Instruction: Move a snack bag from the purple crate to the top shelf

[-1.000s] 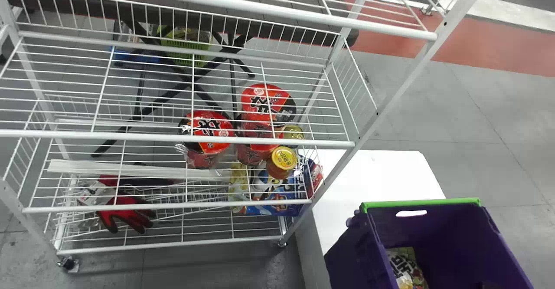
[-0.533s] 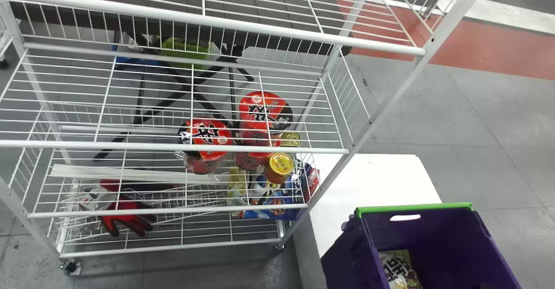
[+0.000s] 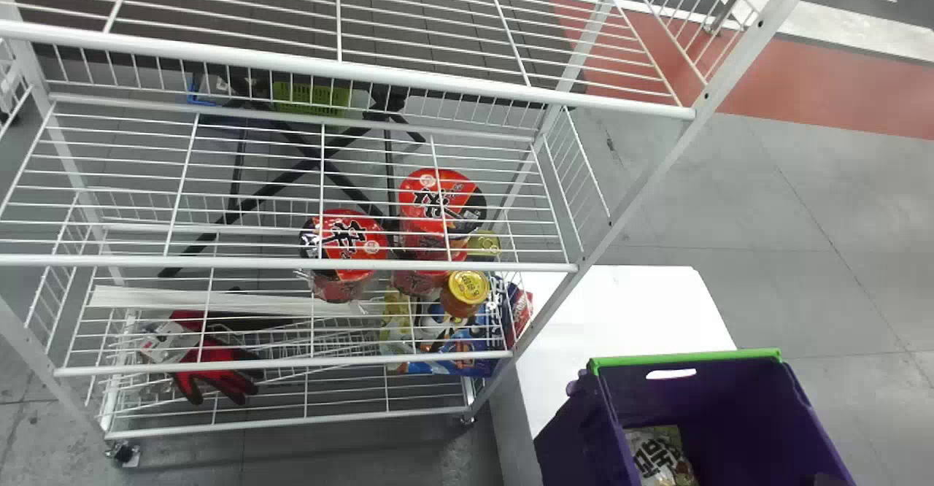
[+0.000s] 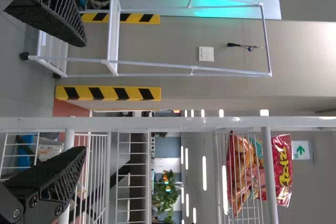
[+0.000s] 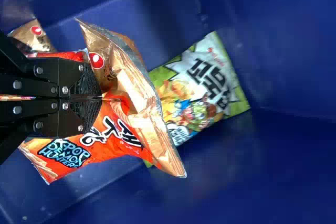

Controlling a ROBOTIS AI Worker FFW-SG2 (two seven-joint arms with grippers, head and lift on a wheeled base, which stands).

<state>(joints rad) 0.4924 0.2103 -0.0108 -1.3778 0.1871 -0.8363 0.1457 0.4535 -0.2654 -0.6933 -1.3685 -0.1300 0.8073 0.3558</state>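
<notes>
Right wrist view: inside the purple crate (image 3: 581, 431), the right gripper (image 5: 100, 98) grips an orange snack bag (image 5: 118, 142) by its crumpled top part, near a green-and-white bag (image 5: 205, 85); left wrist view: the left gripper (image 4: 84, 95) is released, its fingers wide apart.

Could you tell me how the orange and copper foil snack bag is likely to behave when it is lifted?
The snack bag will probably flex rather than stay stiff, as its foil is creased near the right tool. It may swing or twist, since its ends extend beyond the grip. Its thin foil wrapper suggests a light load.
</notes>
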